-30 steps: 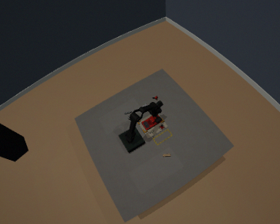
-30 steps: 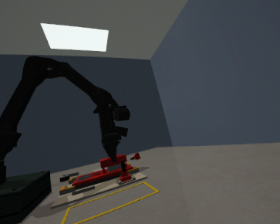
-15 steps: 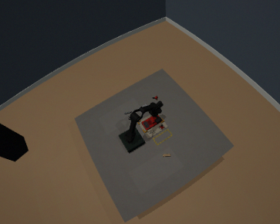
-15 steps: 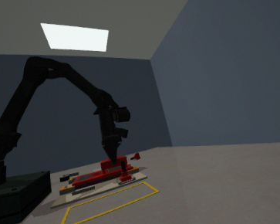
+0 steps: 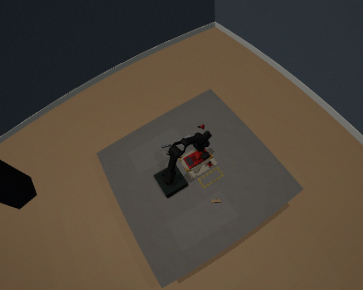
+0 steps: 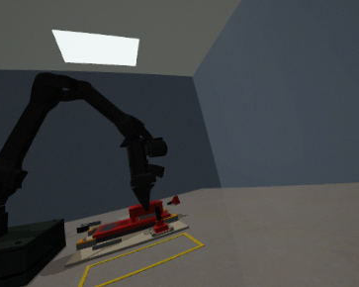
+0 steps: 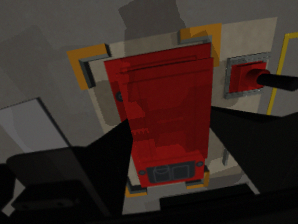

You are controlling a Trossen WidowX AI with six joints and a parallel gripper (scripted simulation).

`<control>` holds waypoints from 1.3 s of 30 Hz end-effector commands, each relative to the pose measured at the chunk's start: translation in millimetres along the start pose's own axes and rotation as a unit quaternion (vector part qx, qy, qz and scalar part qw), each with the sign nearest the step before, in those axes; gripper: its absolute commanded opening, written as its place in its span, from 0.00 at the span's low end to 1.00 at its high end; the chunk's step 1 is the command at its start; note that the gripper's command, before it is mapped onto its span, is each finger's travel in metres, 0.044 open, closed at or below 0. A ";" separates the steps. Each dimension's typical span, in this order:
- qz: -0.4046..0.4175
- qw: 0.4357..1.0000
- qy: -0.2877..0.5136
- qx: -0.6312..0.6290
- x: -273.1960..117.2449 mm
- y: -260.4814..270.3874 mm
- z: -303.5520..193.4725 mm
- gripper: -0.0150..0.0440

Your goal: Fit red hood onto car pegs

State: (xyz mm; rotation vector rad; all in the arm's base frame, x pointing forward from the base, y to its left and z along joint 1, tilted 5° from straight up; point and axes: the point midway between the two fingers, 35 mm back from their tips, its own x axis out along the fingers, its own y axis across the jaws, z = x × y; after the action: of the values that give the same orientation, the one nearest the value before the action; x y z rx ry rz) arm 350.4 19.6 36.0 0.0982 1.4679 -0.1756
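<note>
Black parallel-jaw gripper (image 6: 145, 203): jaws closed on the red flat-roofed plastic hood (image 7: 167, 107), pointing straight down. Hood: directly over the toy car chassis (image 6: 118, 229) in the pale jig plate with orange corner blocks (image 7: 90, 55) on the grey counter (image 5: 258, 165). Yellow outlined rectangle (image 6: 141, 259): just beside the jig, nearer the exterior camera.

Black arm (image 6: 82, 101) arched from base at left, tool (image 6: 145, 202) pointing down and closed on the red hood (image 6: 145, 212). Hood positioned over chassis (image 6: 118, 229) in the jig (image 6: 132, 240) on grey bench (image 6: 285, 238). Yellow outline (image 6: 151, 257) marked just in front.
</note>
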 end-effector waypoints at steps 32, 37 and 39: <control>0.000 1.000 -0.003 -0.001 -0.6 0.4 0.3 0.25; 0.000 1.000 -0.003 -0.001 2.0 0.4 0.3 0.25; 0.000 1.000 -0.003 -0.001 3.1 0.4 0.3 0.25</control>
State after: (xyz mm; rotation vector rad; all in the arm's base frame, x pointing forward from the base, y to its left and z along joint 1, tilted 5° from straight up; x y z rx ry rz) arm 350.5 20.2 36.9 0.0980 1.4610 -0.1735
